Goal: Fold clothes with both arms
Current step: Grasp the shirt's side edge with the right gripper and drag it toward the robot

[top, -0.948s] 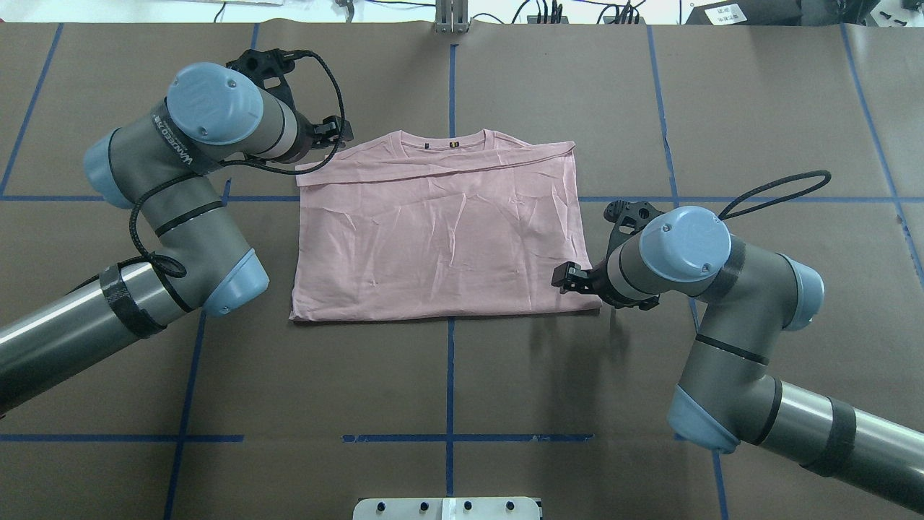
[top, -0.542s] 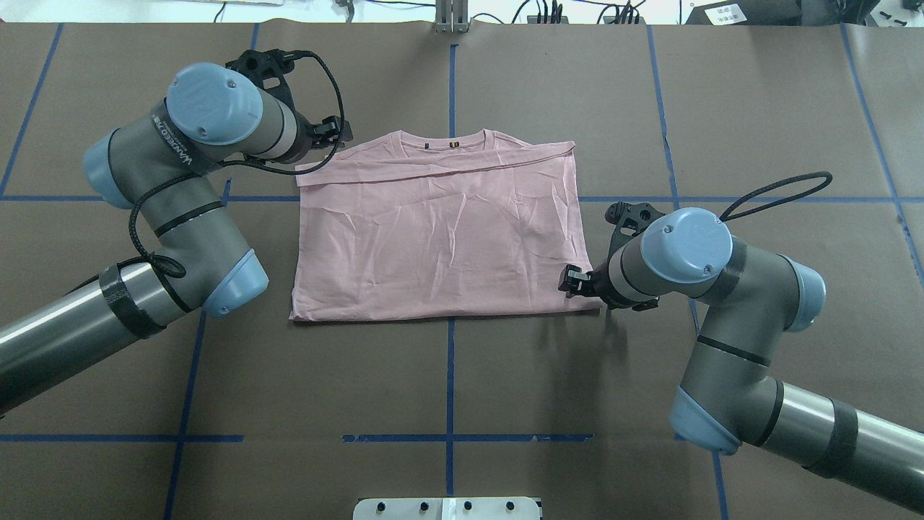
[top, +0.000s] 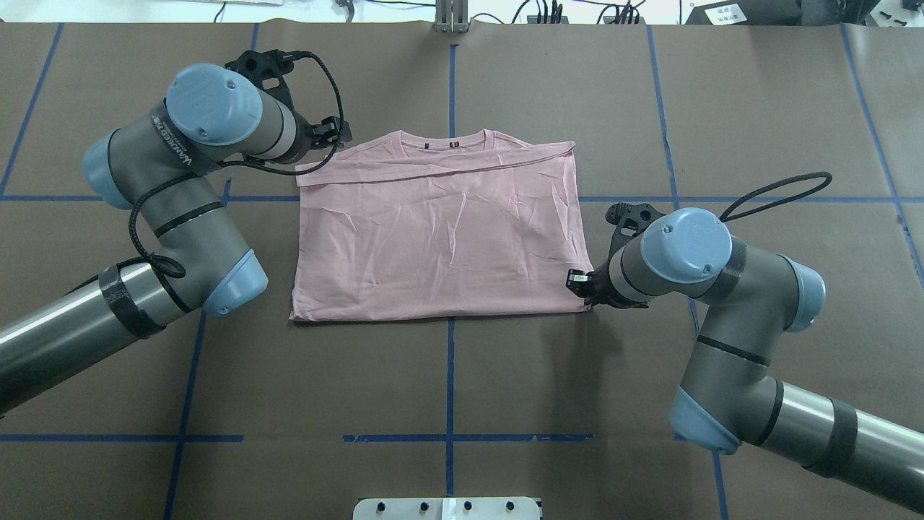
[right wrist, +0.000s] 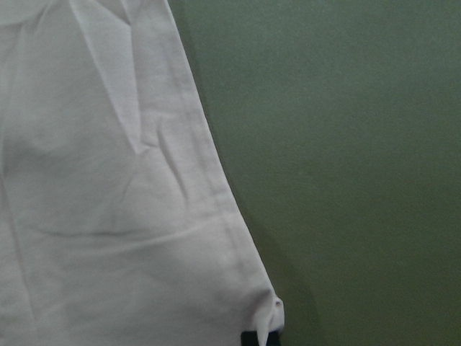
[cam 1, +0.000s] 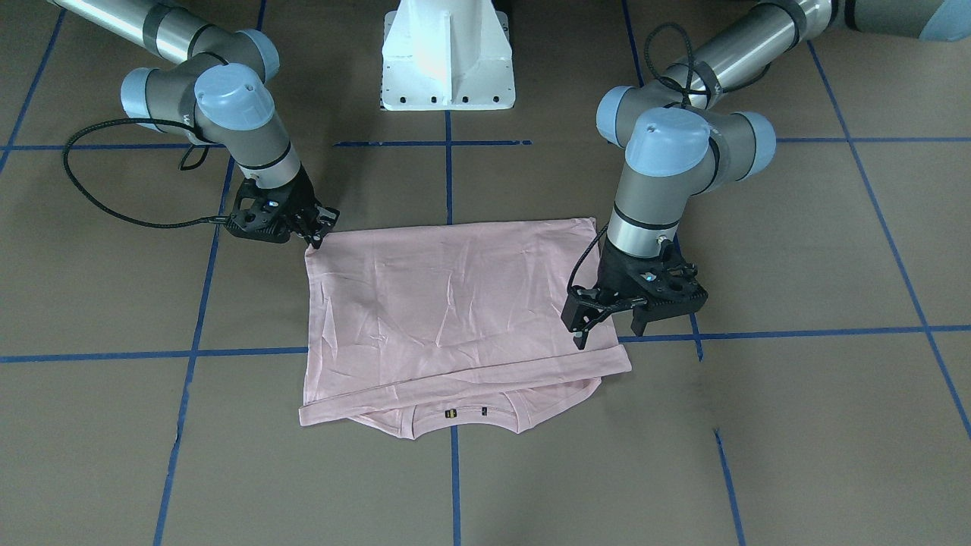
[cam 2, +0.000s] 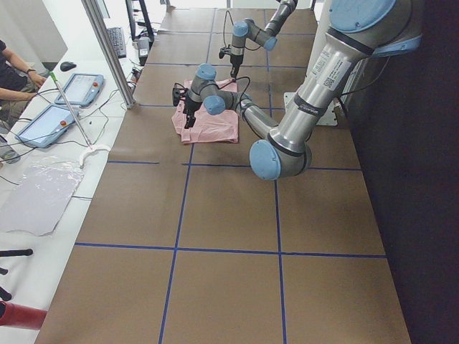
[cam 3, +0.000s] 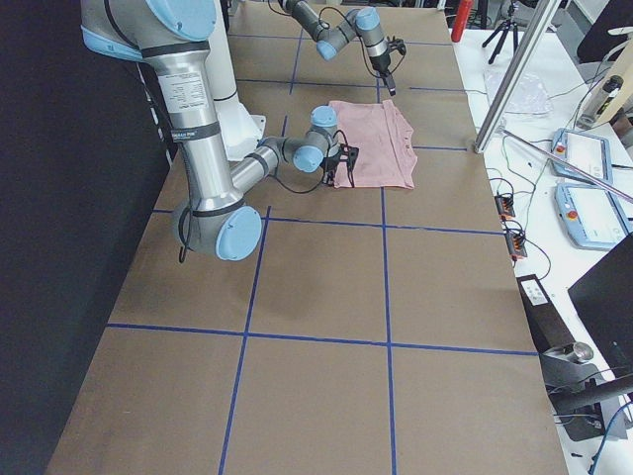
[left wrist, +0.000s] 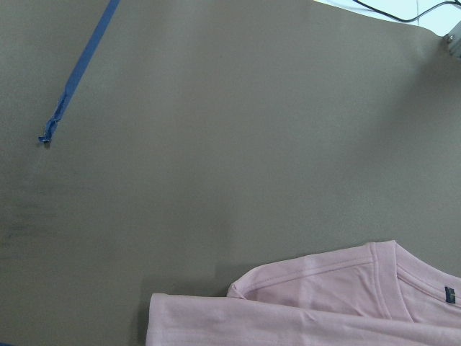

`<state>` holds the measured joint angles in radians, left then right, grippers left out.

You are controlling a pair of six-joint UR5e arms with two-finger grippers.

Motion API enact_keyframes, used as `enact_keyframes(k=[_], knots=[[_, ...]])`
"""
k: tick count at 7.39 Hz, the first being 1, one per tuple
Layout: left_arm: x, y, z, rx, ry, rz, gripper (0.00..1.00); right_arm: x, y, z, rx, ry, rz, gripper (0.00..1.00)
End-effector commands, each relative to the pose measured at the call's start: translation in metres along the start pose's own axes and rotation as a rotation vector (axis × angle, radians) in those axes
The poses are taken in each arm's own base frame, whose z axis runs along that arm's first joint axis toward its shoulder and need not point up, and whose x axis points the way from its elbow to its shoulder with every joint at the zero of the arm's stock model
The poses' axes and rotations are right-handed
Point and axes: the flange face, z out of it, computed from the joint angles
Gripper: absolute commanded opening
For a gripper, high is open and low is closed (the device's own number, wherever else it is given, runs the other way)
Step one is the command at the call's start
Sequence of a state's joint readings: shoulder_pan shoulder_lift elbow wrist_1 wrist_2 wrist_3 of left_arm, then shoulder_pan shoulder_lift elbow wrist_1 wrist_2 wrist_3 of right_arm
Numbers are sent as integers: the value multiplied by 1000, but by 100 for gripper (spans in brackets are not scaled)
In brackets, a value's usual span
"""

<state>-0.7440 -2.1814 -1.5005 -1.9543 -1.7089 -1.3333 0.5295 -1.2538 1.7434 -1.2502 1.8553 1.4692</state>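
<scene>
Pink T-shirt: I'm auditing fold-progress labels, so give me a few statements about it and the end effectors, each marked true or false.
1. The pink T-shirt lies flat on the table, collar on the side away from the robot. True.
2. Its cartoon print faces up. False: only plain pink fabric shows.
3. The left end effector is open. True.
4. The right end effector is at the collar. False: it is at a hem-side corner, nearest the robot.
</scene>
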Motion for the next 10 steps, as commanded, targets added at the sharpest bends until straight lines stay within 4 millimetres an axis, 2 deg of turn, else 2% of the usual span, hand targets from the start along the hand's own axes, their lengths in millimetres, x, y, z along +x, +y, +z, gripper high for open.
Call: enact_keyframes(k=[1, 2, 3, 4, 5, 6, 7, 8, 9, 10], knots=[[4, 0, -6, 2, 10, 0, 100, 14, 5, -10, -10, -5, -3, 0], [6, 0, -12, 5, 19, -2, 100, 27, 23, -26, -55, -22, -18, 0], [6, 2, -15, 4, 23, -2, 100, 47, 51, -34, -98, -15, -39, 0], [10, 2, -21, 6, 37, -3, 100, 68, 72, -57, -196, -10, -39, 0], [10, 4, -25, 6, 43, -4, 100, 95, 108, -73, -294, 20, -61, 0], [14, 12, -29, 0, 56, 0, 100, 113, 155, -75, -371, 59, -112, 0], [16, 16, -30, -6, 58, -7, 100, 113, 202, -73, -444, 93, -102, 0], [18, 18, -36, -5, 72, -6, 100, 111, 222, -74, -481, 100, -97, 25], [16, 28, -35, -16, 70, 2, 100, 108, 222, -82, -486, 84, -93, 99], [20, 41, -37, -31, 80, 14, 100, 106, 219, -87, -479, 72, -83, 100]])
